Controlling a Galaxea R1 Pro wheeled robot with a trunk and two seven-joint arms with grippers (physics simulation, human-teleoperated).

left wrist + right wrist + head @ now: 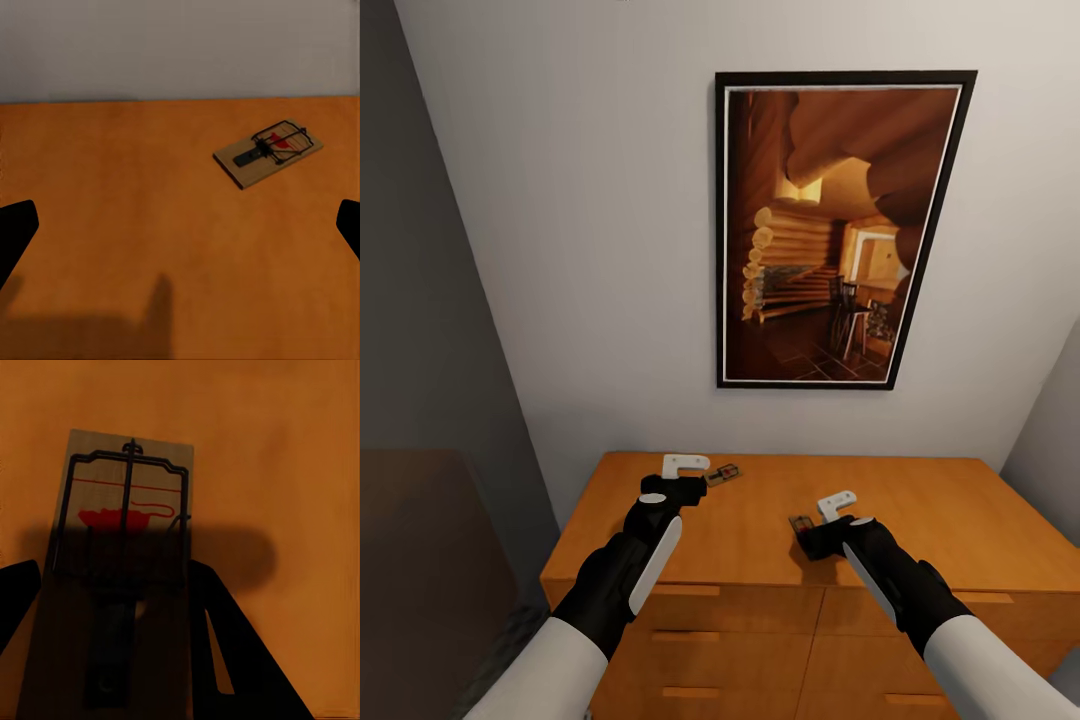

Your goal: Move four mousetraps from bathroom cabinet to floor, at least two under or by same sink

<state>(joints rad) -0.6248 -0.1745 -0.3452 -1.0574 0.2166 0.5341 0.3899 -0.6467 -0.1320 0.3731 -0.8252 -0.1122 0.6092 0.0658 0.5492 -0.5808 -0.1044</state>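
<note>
- As both arms reach over the cabinet (760, 510), the task reads as early: the two mousetraps in view lie on the cabinet top, and none is seen on the bathroom floor, which is not clearly visible here.
- Left gripper (685, 468): hovers above the far left part of the top. In the left wrist view its two fingertips (15, 229) sit at opposite edges of the picture, so the jaws stand wide apart and hold nothing.
- First mousetrap (268, 152): lies flat on the top, just beside the left gripper in the head view (722, 473), ahead of the fingers and off to one side, not between them. It looks untouched.
- Right gripper (830, 510): low over the middle of the top. In the right wrist view the second mousetrap (124, 510) lies lengthwise between the dark fingers (225, 645), its near end in shadow. The fingers flank the board closely; I cannot tell whether they press on it or only straddle it.
- Second mousetrap in the head view (800, 523): a corner shows just beside the right gripper.
- Other two mousetraps: location unknown from these views.
- Remaining, by my judgement: secure and lift both visible traps, find the other two, carry all four down to the floor, and set at least two by the sink.
- Wall behind the cabinet carries a framed picture (840, 230).
</note>
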